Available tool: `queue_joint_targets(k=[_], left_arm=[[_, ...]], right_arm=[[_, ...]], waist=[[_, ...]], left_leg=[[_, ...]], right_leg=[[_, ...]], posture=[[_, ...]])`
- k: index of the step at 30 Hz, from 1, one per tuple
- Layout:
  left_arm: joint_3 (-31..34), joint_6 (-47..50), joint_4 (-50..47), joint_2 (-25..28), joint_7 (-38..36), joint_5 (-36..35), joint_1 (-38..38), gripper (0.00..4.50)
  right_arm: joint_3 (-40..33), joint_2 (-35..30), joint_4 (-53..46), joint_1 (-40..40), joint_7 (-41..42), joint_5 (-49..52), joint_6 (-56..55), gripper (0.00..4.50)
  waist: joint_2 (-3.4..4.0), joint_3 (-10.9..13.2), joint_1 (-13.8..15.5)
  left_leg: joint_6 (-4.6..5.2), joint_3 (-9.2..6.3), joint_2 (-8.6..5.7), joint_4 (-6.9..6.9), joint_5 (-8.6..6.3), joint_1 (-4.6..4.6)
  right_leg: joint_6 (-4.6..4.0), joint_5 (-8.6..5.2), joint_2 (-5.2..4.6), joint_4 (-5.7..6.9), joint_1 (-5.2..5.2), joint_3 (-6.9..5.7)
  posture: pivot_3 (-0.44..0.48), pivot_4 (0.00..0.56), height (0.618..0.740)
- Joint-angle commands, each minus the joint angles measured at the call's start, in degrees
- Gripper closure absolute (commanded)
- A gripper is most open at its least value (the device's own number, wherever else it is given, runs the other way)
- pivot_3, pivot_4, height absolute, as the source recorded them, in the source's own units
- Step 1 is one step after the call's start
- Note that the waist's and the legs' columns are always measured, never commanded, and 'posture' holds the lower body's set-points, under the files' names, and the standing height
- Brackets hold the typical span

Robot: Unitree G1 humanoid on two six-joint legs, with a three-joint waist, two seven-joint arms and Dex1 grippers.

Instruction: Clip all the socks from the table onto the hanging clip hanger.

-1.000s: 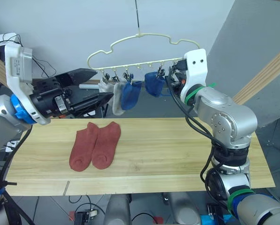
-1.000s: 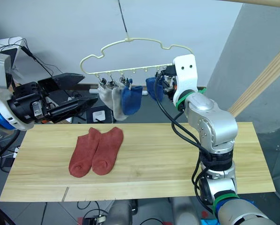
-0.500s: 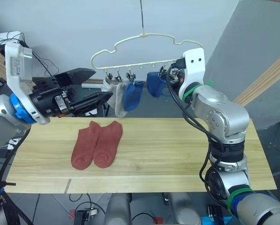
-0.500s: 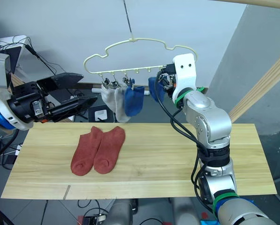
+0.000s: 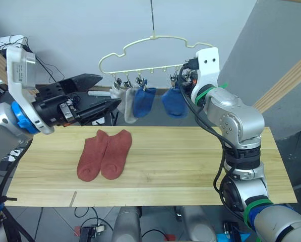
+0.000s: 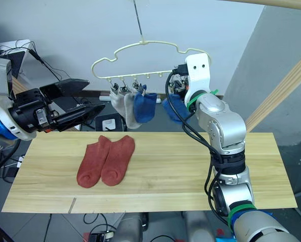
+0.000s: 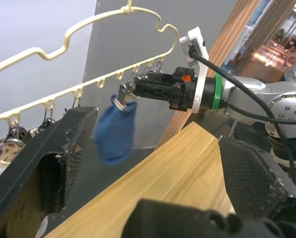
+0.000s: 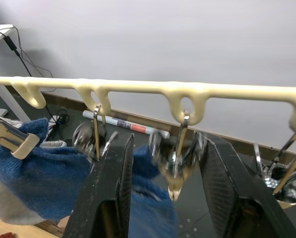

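Two rust-red socks (image 5: 92, 156) (image 5: 116, 154) lie side by side on the left of the table (image 5: 190, 161). The pale yellow clip hanger (image 5: 155, 38) hangs above the far edge. Light grey socks (image 5: 124, 103) and a blue sock (image 5: 142, 101) are clipped on its left part. A second blue sock (image 5: 174, 102) dangles from a clip further right. My right gripper (image 8: 167, 140) is up at the clip row, open, with a silver clip (image 8: 175, 163) between its fingers. My left gripper (image 5: 111, 89) hovers open and empty left of the hung socks.
Thick wooden poles (image 5: 286, 80) slant along the right side. Cables and equipment (image 5: 9, 43) sit behind the table's left end. The right half of the table top is bare wood.
The blue sock at my right gripper has dropped lower and now dangles from its clip, and the clip is swinging. The left gripper has stayed where it was.
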Motion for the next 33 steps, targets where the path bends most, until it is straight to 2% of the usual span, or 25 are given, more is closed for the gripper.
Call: queue_joint_targets(k=[1, 12, 15, 18, 20, 29, 33], left_arm=[[2.06, -1.65, -2.16, 0.63, 0.3, -0.9, 0.24, 0.0], [2.1, -2.31, -2.46, 0.87, 0.78, -0.7, 0.85, 0.0], [2.12, -2.4, -2.47, 0.92, 0.92, -0.88, 0.94, 0.0], [2.08, -2.44, -2.44, 0.93, 0.98, -0.9, 0.95, 0.0], [2.0, -2.49, -2.45, 0.9, 0.96, -0.86, 1.0, 0.0], [1.67, -2.6, -2.28, 0.78, 1.04, -0.57, 1.1, 0.0], [0.41, 1.62, -1.89, 1.98, 4.55, 2.21, 5.92, 0.0]], right_arm=[[-0.02, -0.01, -0.78, -1.93, 0.19, -0.57, -2.1, 2.51], [0.23, 0.14, 1.25, -2.32, 0.02, -1.79, -3.92, 2.51], [0.17, 0.2, 1.66, -2.46, -0.12, -2.24, -4.23, 3.1], [0.15, 0.2, 1.86, -2.53, -0.11, -2.3, -4.43, 4.04], [0.18, 0.13, 2.01, -2.54, -0.21, -2.45, -4.61, 4.46], [-0.26, 0.14, 2.26, -2.75, -0.5, -2.8, -4.7, 4.48], [-0.47, -0.25, 1.71, -3.36, -0.79, -2.98, -3.79, 4.48]], waist=[[0.0, 0.0, 0.01], [-0.01, -0.01, 0.03], [-0.01, -0.01, 0.03], [-0.02, -0.01, 0.04], [-0.02, -0.01, 0.05], [-0.03, -0.02, 0.09], [-0.03, -0.02, 0.02]], left_leg=[[0.01, -0.01, 0.0, 0.0, 0.01, 0.01], [0.02, -0.02, 0.0, -0.02, 0.02, 0.02], [0.02, -0.02, 0.0, -0.01, 0.02, 0.02], [0.02, -0.02, 0.0, -0.01, 0.02, 0.02], [0.02, -0.02, 0.0, -0.01, 0.02, 0.02], [0.02, -0.02, 0.0, -0.01, 0.02, 0.02], [0.02, 0.0, 0.0, -0.02, 0.02, 0.02]], right_leg=[[0.0, 0.0, 0.01, 0.02, 0.0, -0.01], [-0.01, 0.01, 0.01, 0.03, 0.0, -0.01], [-0.01, 0.01, 0.01, 0.03, 0.0, -0.01], [-0.01, 0.01, 0.01, 0.03, 0.0, -0.01], [-0.01, 0.01, 0.01, 0.03, 0.0, -0.01], [-0.01, 0.01, 0.01, 0.03, 0.0, -0.01], [-0.01, 0.01, 0.01, 0.02, -0.01, 0.02]], posture=[[-0.054, 0.272, 0.74], [-0.047, 0.267, 0.74], [-0.047, 0.267, 0.74], [-0.045, 0.263, 0.74], [-0.045, 0.263, 0.74], [-0.048, 0.266, 0.74], [-0.047, 0.275, 0.74]])
